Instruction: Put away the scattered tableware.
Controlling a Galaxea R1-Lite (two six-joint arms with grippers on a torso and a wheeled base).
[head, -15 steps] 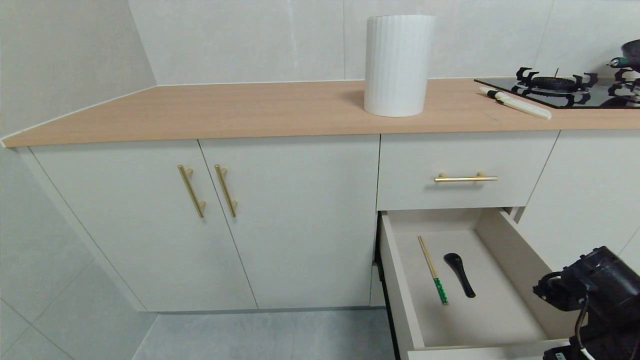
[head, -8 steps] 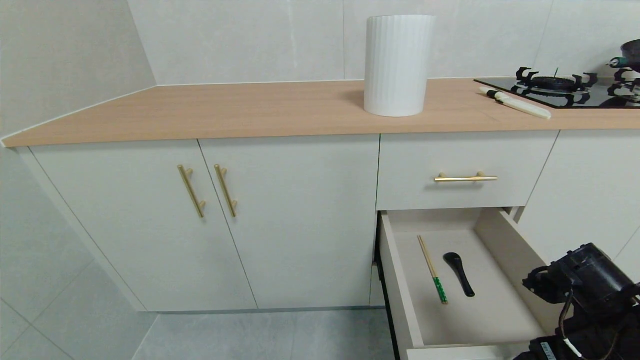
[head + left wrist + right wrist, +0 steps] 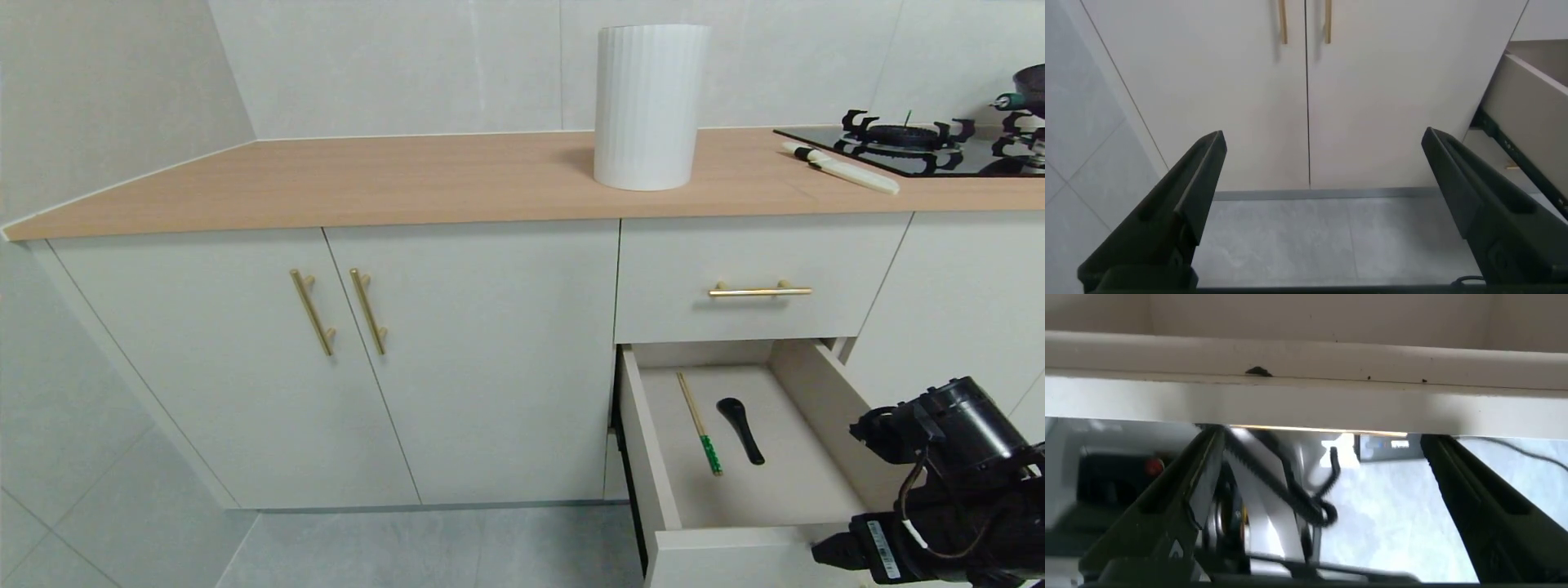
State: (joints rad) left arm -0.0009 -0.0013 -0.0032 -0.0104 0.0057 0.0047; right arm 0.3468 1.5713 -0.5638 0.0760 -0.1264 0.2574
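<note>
The lower drawer (image 3: 649, 441) stands partly pulled out at the right. Inside it lie a pair of green-tipped chopsticks (image 3: 700, 425) and a black spoon (image 3: 740, 429), side by side. My right arm (image 3: 947, 482) is at the drawer's front right corner. In the right wrist view the right gripper (image 3: 1319, 439) is open, its fingers spread wide just under the drawer's front panel (image 3: 1306, 376), holding nothing. My left gripper (image 3: 1323, 140) is open and empty, low down, facing the double cabinet doors (image 3: 1306, 82). A cream-handled knife (image 3: 841, 167) lies on the countertop beside the hob.
A tall white ribbed container (image 3: 649, 106) stands on the wooden countertop (image 3: 367, 180). A black gas hob (image 3: 914, 143) sits at the far right. The upper drawer with its gold handle (image 3: 759, 290) is closed. Grey tiled floor (image 3: 367, 547) lies below the doors.
The lower drawer has slid partway back into the cabinet, carrying the chopsticks and spoon with it. My right arm has moved in toward the cabinet along with the drawer front.
</note>
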